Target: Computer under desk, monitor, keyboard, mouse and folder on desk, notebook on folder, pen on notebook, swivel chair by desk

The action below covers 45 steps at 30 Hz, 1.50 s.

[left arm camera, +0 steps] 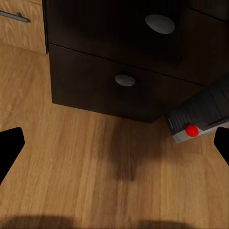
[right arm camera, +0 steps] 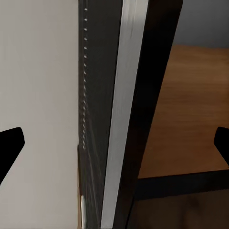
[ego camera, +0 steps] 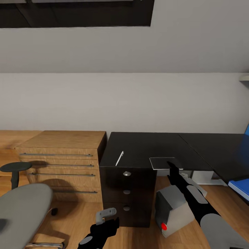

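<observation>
The black desk (ego camera: 145,145) stands against the wall. On it lie the thin white pen (ego camera: 119,158) and the grey notebook (ego camera: 165,163), which is at the front edge. My right gripper (ego camera: 173,166) is open at the notebook's front edge. In the right wrist view the right gripper (right arm camera: 114,148) has the notebook's pale edge (right arm camera: 123,95) between its wide-apart fingertips. The grey computer (ego camera: 173,207) sits tilted on the floor under the desk. My left gripper (ego camera: 106,213) hangs open and empty low before the drawers (left arm camera: 125,80). The swivel chair (ego camera: 20,211) is at the lower left. Monitor, keyboard and mouse are out of view.
A wooden cabinet (ego camera: 62,155) with bar handles stands left of the desk. A flat bright blue thing (ego camera: 240,188) shows at the right edge; I cannot tell whether it is the folder. The computer's red button (left arm camera: 192,130) is close to the left gripper (left arm camera: 114,148).
</observation>
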Motion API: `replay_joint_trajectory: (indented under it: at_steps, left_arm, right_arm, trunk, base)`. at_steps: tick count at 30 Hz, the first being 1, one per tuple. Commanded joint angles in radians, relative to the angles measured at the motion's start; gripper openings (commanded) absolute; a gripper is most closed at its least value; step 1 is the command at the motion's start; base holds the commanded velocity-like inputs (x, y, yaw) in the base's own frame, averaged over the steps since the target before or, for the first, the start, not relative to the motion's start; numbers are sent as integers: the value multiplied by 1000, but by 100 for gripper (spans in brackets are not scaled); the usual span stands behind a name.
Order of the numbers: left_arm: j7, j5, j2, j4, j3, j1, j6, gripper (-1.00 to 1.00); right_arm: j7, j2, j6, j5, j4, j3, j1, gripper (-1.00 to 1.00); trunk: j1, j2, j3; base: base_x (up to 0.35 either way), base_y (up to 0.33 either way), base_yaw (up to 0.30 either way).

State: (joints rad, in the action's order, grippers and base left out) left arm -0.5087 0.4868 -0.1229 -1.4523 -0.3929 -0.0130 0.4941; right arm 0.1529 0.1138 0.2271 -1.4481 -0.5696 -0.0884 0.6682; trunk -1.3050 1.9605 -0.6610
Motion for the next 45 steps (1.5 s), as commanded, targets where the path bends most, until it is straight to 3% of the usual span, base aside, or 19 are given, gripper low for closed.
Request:
replay_joint_trajectory:
  at_steps: [1,45]
  left_arm:
    - [-10,10,0,-1,-1,-1,1,100]
    - [-8,15,0,-1,-1,-1,1,100]
  right_arm:
    - [2,0,7,-6,0,-4,1,100]
    - [1,0,6,-6,-1,-5,1,100]
  trunk:
    - [0,1,-1]
    - [0,1,-1]
  base:
    - [0,0,0]
    - [0,0,0]
